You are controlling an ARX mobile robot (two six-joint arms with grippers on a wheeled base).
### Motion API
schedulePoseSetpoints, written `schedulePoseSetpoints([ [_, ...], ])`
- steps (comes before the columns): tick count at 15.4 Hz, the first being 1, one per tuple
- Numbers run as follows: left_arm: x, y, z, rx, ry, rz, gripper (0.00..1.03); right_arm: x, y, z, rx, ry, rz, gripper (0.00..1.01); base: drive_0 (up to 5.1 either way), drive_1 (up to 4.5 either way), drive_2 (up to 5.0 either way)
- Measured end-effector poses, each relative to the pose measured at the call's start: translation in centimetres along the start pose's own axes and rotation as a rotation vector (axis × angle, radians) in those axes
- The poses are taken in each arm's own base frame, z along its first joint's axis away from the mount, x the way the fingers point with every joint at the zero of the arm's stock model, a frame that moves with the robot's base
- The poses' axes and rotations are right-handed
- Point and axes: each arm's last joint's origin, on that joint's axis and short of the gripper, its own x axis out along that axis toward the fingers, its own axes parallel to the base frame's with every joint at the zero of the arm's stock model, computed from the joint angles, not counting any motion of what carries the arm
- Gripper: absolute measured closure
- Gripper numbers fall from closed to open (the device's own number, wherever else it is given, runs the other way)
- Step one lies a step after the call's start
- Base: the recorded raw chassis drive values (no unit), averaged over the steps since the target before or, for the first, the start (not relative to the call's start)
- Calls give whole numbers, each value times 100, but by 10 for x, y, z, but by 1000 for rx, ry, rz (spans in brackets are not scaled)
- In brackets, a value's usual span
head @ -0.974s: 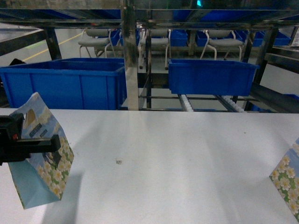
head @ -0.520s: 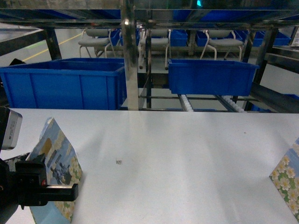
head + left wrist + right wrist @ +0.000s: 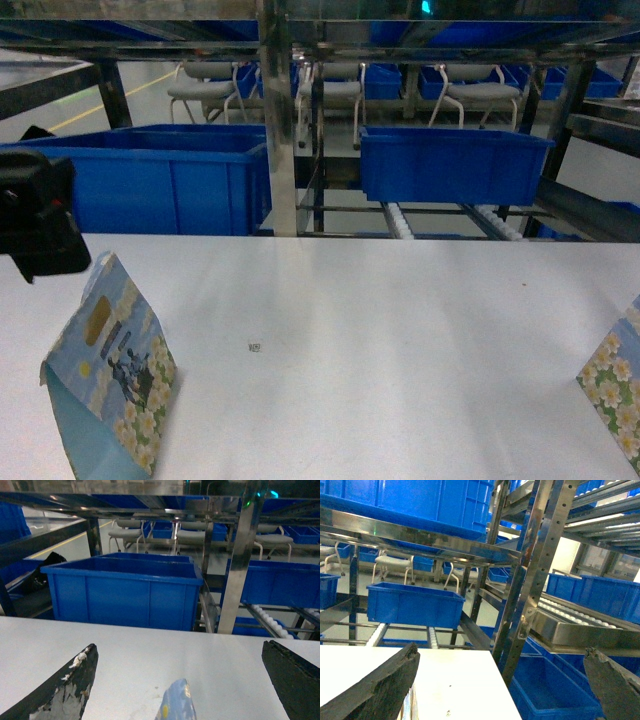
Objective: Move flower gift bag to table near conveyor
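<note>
Since it is thin paper, the bag looks light and crushable; pinch its folded top. It stands on the table, below the left gripper, whose jaws gape empty.

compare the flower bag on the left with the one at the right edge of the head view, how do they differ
The left gift bag is fully in frame on the table; the right gift bag is cut off by the picture's edge. The left bag's face shows blue sky, a gold patch and a dark figure above its flowers; the visible part of the right bag shows mostly flowers on green. The left bag leans; the right bag's pose cannot be judged. Both share white-and-yellow flower print, and neither is gripped.
</note>
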Motion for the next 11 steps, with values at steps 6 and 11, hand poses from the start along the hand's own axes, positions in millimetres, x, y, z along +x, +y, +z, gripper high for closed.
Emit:
schedulePoseSetpoints([
  [6, -28, 26, 38, 35, -31, 56, 5, -1, 0, 0, 17, 50, 53, 7, 0, 0, 0],
  [11, -62, 50, 23, 37, -5, -126, 77, -15, 18, -4, 190, 146, 294, 80, 0, 0, 0],
])
